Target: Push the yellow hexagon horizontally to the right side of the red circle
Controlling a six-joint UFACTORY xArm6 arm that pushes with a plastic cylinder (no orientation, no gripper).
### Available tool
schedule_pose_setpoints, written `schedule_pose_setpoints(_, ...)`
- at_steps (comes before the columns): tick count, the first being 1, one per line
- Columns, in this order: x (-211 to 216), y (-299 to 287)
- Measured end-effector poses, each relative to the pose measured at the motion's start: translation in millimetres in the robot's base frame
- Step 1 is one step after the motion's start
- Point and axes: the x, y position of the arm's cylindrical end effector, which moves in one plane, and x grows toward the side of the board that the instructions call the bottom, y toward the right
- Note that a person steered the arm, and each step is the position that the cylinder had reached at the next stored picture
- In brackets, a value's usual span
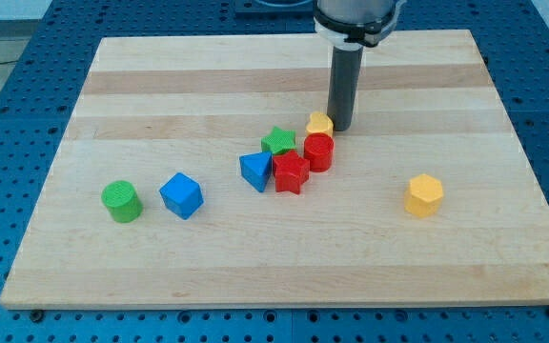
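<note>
The yellow hexagon (424,194) lies alone toward the view's right, well apart from my tip (339,128) and lower in the view than it, to the tip's lower right. The red circle (318,151), a short upright cylinder, sits just below and slightly left of the tip, in a tight cluster near the middle of the wooden counter (160,105). The end effector is a plain dark rod with no jaws to open or close, so it holds nothing; its lower end rests on the counter, touching or all but touching the right side of a small yellow block (319,123) whose shape I cannot make out. That yellow block stands just above the red circle. A green star (277,141) sits left of them, a red star (290,172) just below, and a blue triangle (254,171) beside the red star on its left. Further to the view's left are 2 more pieces: a blue cube (181,195) and a green cylinder (121,201).
</note>
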Motion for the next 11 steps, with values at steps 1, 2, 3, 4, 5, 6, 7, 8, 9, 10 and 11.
schedule_pose_setpoints(1,0,-5)
schedule_pose_setpoints(2,0,-3)
schedule_pose_setpoints(3,0,81)
schedule_pose_setpoints(4,37,159)
schedule_pose_setpoints(5,95,190)
schedule_pose_setpoints(6,137,166)
schedule_pose_setpoints(7,143,133)
schedule_pose_setpoints(8,143,108)
schedule_pose_setpoints(9,143,85)
schedule_pose_setpoints(10,138,67)
schedule_pose_setpoints(11,124,65)
